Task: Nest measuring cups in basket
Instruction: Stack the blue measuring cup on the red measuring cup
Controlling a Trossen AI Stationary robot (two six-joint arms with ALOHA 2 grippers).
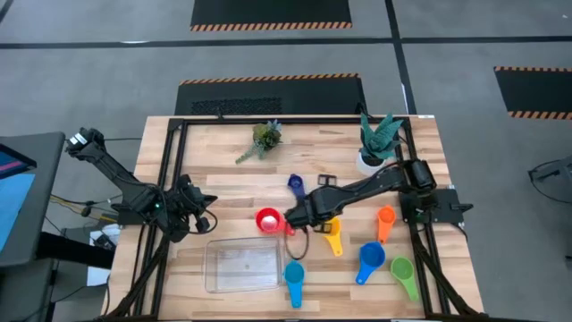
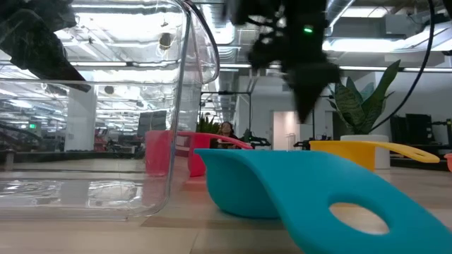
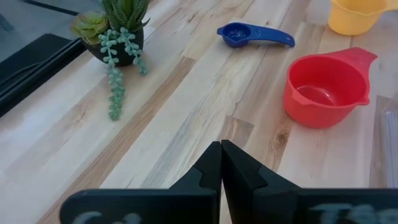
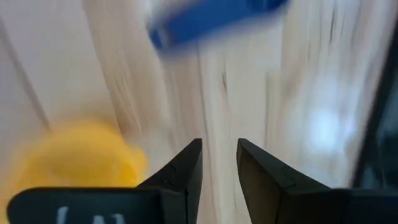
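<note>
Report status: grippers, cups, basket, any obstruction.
Right gripper open, empty, beside red cup. Left gripper shut, parked at table's left edge. Basket empty; all measuring cups outside it. Nothing blocking the red cup.

- High view: even overhead light is falling on the wooden table (image 1: 232, 170); shadows are staying soft and short, no hot spots.
- Low view: ceiling light strips are glaring through the clear basket (image 2: 106, 127), its wall bending the room behind it.
- Low view: the light blue cup (image 2: 296, 194) is sitting so close to the lens that it is going soft; a dark arm is showing as a backlit silhouette.
- Left wrist view: it is reading sharp and bright, with a faint sheen inside the red cup (image 3: 326, 87).
- Right wrist view: heavy blur is smearing the yellow cup (image 4: 74, 162) and the dark blue cup (image 4: 211, 18); the wood grain is streaking.
</note>
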